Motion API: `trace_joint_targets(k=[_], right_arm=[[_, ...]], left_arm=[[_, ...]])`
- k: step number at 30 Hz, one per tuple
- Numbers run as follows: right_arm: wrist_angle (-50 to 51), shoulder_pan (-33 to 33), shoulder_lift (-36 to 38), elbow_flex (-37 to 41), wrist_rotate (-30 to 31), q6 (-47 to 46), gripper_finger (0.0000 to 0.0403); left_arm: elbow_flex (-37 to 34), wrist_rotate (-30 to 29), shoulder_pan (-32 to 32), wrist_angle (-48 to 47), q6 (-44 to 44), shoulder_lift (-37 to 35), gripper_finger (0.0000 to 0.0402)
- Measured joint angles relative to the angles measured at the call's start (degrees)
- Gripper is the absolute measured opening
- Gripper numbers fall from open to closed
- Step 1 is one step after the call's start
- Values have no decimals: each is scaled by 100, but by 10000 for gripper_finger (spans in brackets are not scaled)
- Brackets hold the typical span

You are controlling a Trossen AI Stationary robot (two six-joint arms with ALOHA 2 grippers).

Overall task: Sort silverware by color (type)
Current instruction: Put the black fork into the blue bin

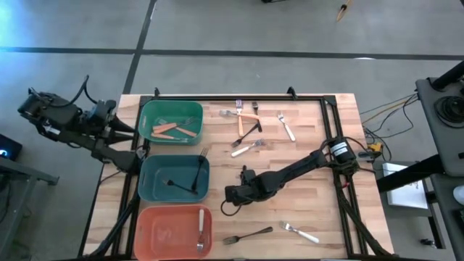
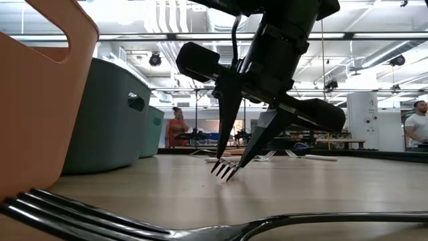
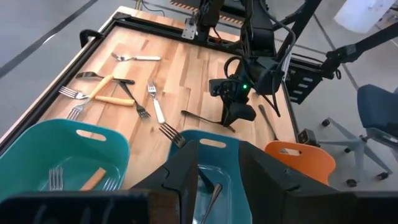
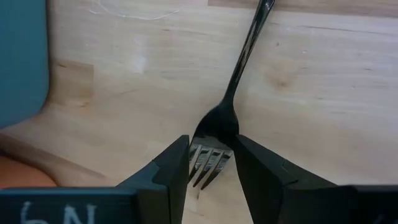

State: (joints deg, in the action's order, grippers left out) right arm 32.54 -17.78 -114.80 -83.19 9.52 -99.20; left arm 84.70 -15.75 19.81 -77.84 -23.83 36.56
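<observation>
Close to the low camera, a black fork (image 2: 221, 227) lies flat on the wooden tabletop (image 1: 319, 210), with a white-handled fork (image 1: 300, 232) near it. Beside them sits the salmon bin (image 1: 172, 233), and one white-handled fork lies inside it. A little farther on, the right tool (image 4: 211, 163) comes down onto the tabletop near the teal bin (image 1: 174, 178). Its two dark fingers (image 4: 168, 177) are part open around the head of another black fork (image 4: 239, 74), so it is not yet grasping that fork. The fork's prongs touch the wood and its handle runs away along the tabletop. The teal bin holds two black forks, and one of them leans over its rim. Farther still, the green bin (image 1: 170, 120) holds orange-handled forks. Next to it, a loose bunch of forks (image 1: 250, 129) in orange, black and white lies spread on the wood. The left tool (image 3: 217, 171) waits off the tabletop's left edge, beside the green bin, with its fingers a little apart and nothing between them.
</observation>
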Motion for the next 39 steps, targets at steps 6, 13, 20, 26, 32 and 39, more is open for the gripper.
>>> trace_joint_targets(k=[6, 13, 20, 26, 32, 39], right_arm=[[41, 4, 2, 6, -63, 21, 121], [602, 11, 154, -170, -226, 294, 121], [895, 5, 211, -325, -231, 282, 121], [948, 6, 210, -300, -204, 263, 121], [909, 4, 210, -196, -202, 128, 121], [692, 4, 212, -77, -197, 81, 121]], left_arm=[[-50, 1, 0, -1, 41, 19, 98], [-109, 1, 0, -4, 41, 18, 98], [-163, 3, 0, -24, 41, 7, 98], [-168, 3, 0, -26, 41, 4, 98], [-169, 3, 0, -33, 43, -5, 98], [-172, 5, 0, -92, 43, -7, 98]])
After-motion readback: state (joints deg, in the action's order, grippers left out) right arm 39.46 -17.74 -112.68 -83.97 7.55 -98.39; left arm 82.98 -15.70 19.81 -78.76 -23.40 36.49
